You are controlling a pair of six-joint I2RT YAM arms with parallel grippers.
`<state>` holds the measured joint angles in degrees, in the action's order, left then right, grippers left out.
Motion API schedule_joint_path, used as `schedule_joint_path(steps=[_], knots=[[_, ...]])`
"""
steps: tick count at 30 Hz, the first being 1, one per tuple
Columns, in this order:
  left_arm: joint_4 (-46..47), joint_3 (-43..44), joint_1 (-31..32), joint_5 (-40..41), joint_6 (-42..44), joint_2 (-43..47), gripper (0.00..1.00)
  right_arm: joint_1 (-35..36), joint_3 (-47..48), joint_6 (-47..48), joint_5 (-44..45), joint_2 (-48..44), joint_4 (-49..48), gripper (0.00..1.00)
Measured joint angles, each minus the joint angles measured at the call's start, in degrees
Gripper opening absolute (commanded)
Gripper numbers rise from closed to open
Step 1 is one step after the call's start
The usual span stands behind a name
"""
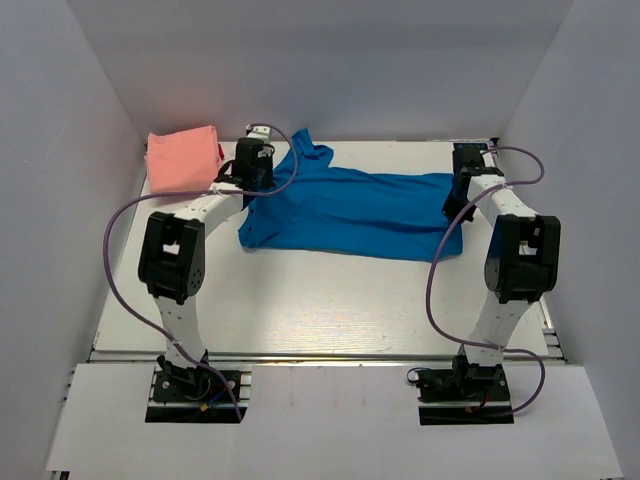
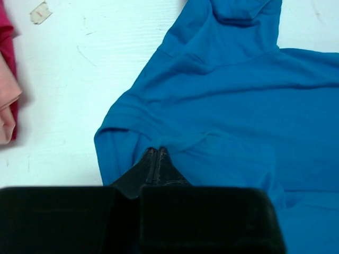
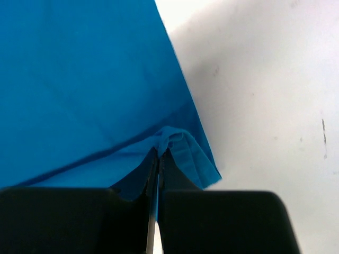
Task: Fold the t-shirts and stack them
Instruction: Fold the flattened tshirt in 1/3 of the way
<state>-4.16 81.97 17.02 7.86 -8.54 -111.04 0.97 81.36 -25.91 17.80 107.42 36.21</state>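
The bright blue t-shirt (image 1: 350,205) lies spread sideways across the back half of the table, with its collar toward the left. My left gripper (image 1: 256,185) is shut on a fold of the blue t-shirt (image 2: 238,106) beside the left sleeve, and the left gripper (image 2: 156,151) has its tips together in the cloth. My right gripper (image 1: 458,200) is shut on the shirt's hem corner, and that corner of the blue t-shirt (image 3: 79,79) bunches up over the right gripper (image 3: 160,151). The salmon-pink t-shirt (image 1: 183,158) rests folded at the back left, with its edge (image 2: 6,100) showing.
White walls close in the table (image 1: 300,300) on the left, right and back. A strip of darker red cloth (image 2: 5,32) shows beside the pink shirt. A small scrap of tape (image 2: 39,11) sticks to the tabletop near it.
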Motion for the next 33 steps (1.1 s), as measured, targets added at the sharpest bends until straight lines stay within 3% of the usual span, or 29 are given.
schedule_joint_path(steps=[6, 17, 21, 22, 23, 24, 25, 26, 27, 28, 30, 33], knots=[[3.8, 4.59, -0.42, -3.82, 4.28, -7.08, 0.0, 0.0, 5.31, 1.01, 0.07, 5.84, -0.15, 0.0], [12.13, 7.58, -1.22, -20.59, 17.42, -14.51, 0.0, -1.92, 6.95, 1.49, -0.17, 8.59, -0.13, 0.02], [13.18, 10.97, -1.53, -22.56, 19.65, -16.72, 0.0, -1.97, 7.15, 1.62, -0.17, 8.61, -0.26, 0.27], [13.22, 13.2, -1.68, -22.4, 19.67, -18.18, 0.0, -1.97, 7.3, 2.05, -0.17, 8.7, -0.2, 0.39], [13.29, 14.51, -1.81, -22.23, 19.67, -19.1, 0.0, -1.99, 7.39, 1.81, -0.15, 8.81, -0.22, 0.39], [13.2, 15.3, -2.05, -21.9, 19.23, -19.78, 0.0, -2.03, 7.78, 2.03, -0.13, 9.01, -0.15, 0.53], [13.18, 15.65, -2.38, -20.98, 18.49, -20.17, 0.08, -2.08, 8.22, 1.81, -0.09, 9.25, -0.2, 0.63], [13.18, 15.67, -2.69, -20.26, 17.84, -20.31, 0.33, -2.1, 8.76, 1.55, -0.04, 9.51, -0.2, 0.7], [13.16, 15.69, -3.04, -19.45, 17.44, -20.41, 0.66, -2.14, 9.6, 1.53, 0.09, 9.81, 0.04, 0.79], [12.96, 15.72, -3.43, -18.82, 16.9, -20.46, 0.99, -2.14, 10.4, 1.33, 0.04, 10.1, 0.04, 0.82], [12.04, 16.11, -4.22, -17.05, 15.1, -20.55, 1.0, -2.21, 12.37, 1.31, 0.02, 10.51, 0.11, 0.9], [9.94, 17.73, -5.01, -14.4, 13.14, -20.55, 1.0, -2.27, 13.94, 1.36, -0.15, 10.32, 0.0, 0.9]])
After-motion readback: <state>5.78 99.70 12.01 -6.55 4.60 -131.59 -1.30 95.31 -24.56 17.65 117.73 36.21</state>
